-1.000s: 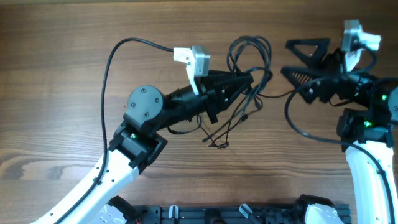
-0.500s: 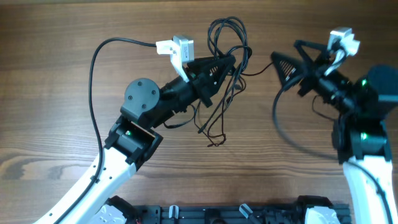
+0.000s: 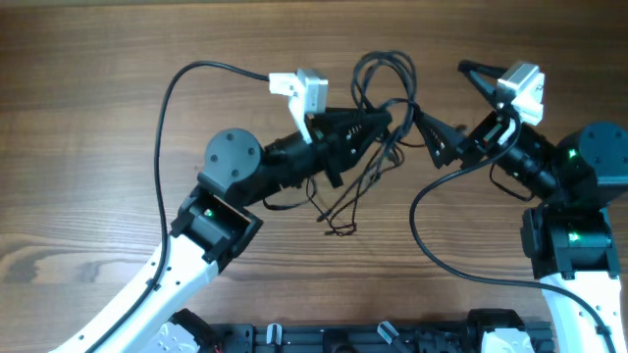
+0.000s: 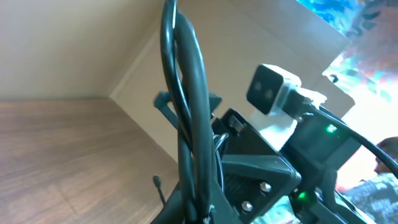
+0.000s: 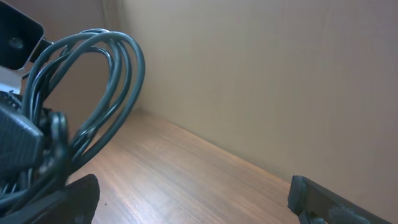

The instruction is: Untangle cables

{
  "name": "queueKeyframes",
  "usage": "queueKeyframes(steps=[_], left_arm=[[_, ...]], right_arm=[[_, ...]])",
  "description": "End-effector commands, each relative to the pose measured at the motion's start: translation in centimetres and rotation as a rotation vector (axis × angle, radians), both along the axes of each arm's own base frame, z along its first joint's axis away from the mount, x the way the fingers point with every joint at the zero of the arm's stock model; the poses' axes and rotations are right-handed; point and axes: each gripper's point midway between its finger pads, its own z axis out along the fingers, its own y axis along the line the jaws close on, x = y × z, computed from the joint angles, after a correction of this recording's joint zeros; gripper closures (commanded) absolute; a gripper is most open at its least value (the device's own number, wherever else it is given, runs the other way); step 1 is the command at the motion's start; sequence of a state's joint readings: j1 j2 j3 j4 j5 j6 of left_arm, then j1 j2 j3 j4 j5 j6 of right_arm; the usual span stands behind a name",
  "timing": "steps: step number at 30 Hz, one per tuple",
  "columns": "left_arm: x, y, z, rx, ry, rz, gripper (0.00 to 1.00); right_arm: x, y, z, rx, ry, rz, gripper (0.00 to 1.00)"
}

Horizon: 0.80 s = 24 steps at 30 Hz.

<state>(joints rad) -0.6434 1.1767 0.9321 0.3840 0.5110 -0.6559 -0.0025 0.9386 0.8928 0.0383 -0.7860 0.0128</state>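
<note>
Left hand: my left gripper [image 3: 391, 122] is pinched fully closed on the cables [image 3: 385, 75], gripping the bunch where the strands cross.
Right hand: my right gripper [image 3: 441, 101] has its jaws spread as wide as they go, with nothing in them.
Where the cables are: over the middle of the table [image 3: 98, 69], between my two grippers. The loops fan out past my left fingertips, and the loose tails [image 3: 340, 221] trail back towards me.
Key relation: the loops lie just to the left of my right gripper's open mouth. In the right wrist view they arch at the left edge of the gap, beside the fingers rather than between them.
Long axis: the arc of strands runs roughly across the line of my right-hand approach.
Nearer arm: the right one is free and close, so I judge it should take one strand.
Materials and shapes: thin, round, dark cords with a slight sheen, several running side by side in one curve. They look limp and likely to slip. The table is matte wood grain.
</note>
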Motion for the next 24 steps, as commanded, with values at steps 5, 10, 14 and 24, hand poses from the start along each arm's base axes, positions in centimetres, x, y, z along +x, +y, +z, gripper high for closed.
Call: queueKeyframes(steps=[5, 10, 14, 24], left_arm=[[-0.1, -0.5, -0.5, 0.015, -0.015, -0.016, 0.96], [1.9, 0.5, -0.2, -0.001, -0.009, 0.112, 0.96], [2.1, 0.6, -0.3, 0.000, -0.008, 0.123, 0.96], [-1.0, -1.5, -0.6, 0.032, -0.050, -0.034, 0.96]], right_arm=[[-0.6, 0.6, 0.8, -0.007, -0.027, 0.044, 0.00], [-0.9, 0.8, -0.3, -0.007, 0.031, 0.060, 0.01], [-1.0, 1.0, -0.2, -0.007, 0.027, 0.073, 0.01], [-0.3, 0.4, 1.0, -0.008, -0.038, 0.024, 0.01]])
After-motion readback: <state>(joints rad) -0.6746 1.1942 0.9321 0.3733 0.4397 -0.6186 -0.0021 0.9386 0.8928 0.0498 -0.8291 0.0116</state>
